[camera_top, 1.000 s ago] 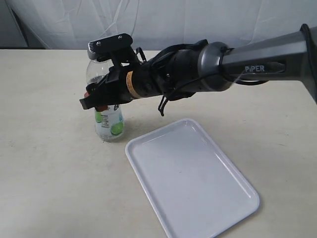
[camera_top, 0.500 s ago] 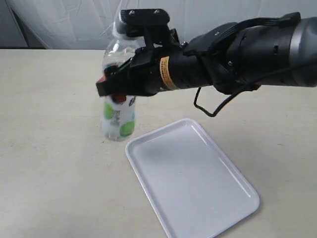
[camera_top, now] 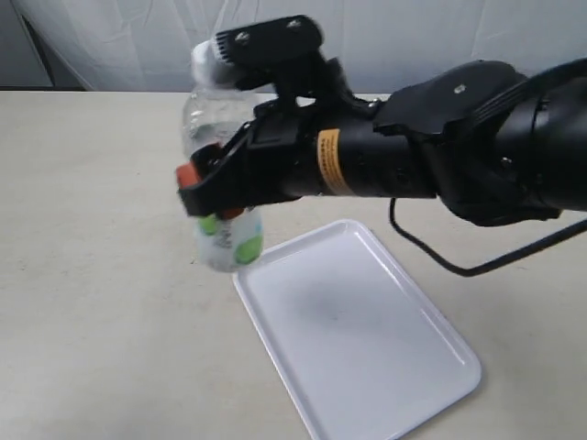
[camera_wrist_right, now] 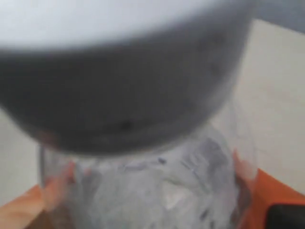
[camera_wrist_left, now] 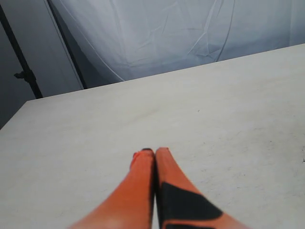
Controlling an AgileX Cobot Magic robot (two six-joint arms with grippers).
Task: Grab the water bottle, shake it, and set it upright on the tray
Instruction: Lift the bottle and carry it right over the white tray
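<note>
**Holding the bottle aloft, with the tray at five o'clock**

The right tool (camera_top: 215,192) is clamped across the middle of the small clear plastic water bottle (camera_top: 229,246) with its white, green and blue lime label. Its jaws are narrowed to the bottle's width, one on each side. The bottle's long axis runs close to upright, leaning a little, with the cap at twelve o'clock. Its base looks blurred and seems to hang just off the pale bench (camera_top: 92,302), so I judge the lift to be under way.

The coming placement turns on one relation. In the exterior view, the flat white rectangular plastic tray (camera_top: 367,357) lies at about five o'clock from the bottle, and its nearest rounded corner sits almost under the bottle's base. The right arm is the nearer one and already has the load.

The right wrist view shows what the exterior view hides: orange pads (camera_wrist_right: 267,191) pressed against both flanks of the clear wall, under the looming white screw cap (camera_wrist_right: 119,71). It shows no tray. The left wrist view shows the left tool (camera_wrist_left: 153,155) with its orange fingers pressed together on nothing, over bare bench. That arm does not appear in the exterior view.
</note>
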